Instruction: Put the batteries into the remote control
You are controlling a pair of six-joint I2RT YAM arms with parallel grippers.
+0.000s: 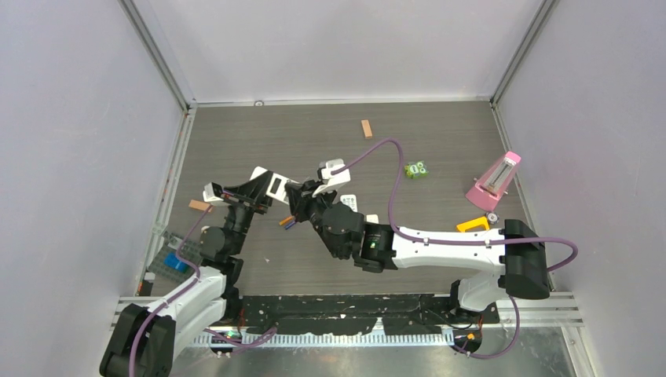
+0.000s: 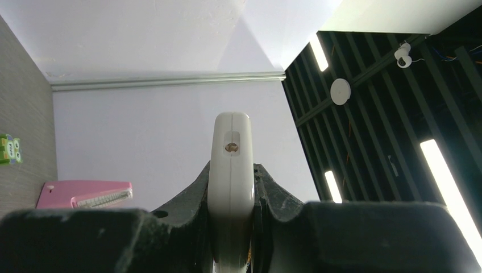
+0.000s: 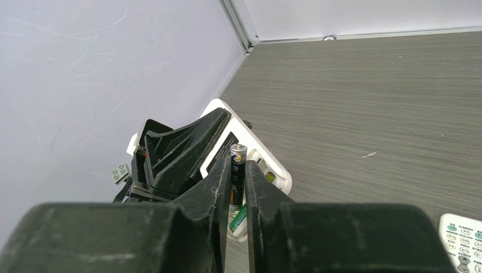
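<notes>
My left gripper (image 1: 253,196) is shut on the long white remote control (image 1: 271,184) and holds it on edge above the table. In the left wrist view the remote control (image 2: 230,165) stands clamped between both black fingers (image 2: 273,196). My right gripper (image 3: 237,164) is shut on a dark slim battery (image 3: 237,156), whose metal tip pokes out past the fingertips. The battery hangs right over the remote control's (image 3: 271,170) open end. In the top view the right gripper (image 1: 302,203) meets the remote control, and a small orange and blue cell (image 1: 287,222) shows just beside it.
A pink wedge-shaped object (image 1: 495,181) and a green toy (image 1: 416,169) sit at the right. A tan wooden block (image 1: 366,128) lies at the back and another (image 1: 199,206) at the left. A yellow piece (image 1: 473,225) and blue bricks (image 1: 174,263) lie near. A second remote (image 3: 463,242) lies close by.
</notes>
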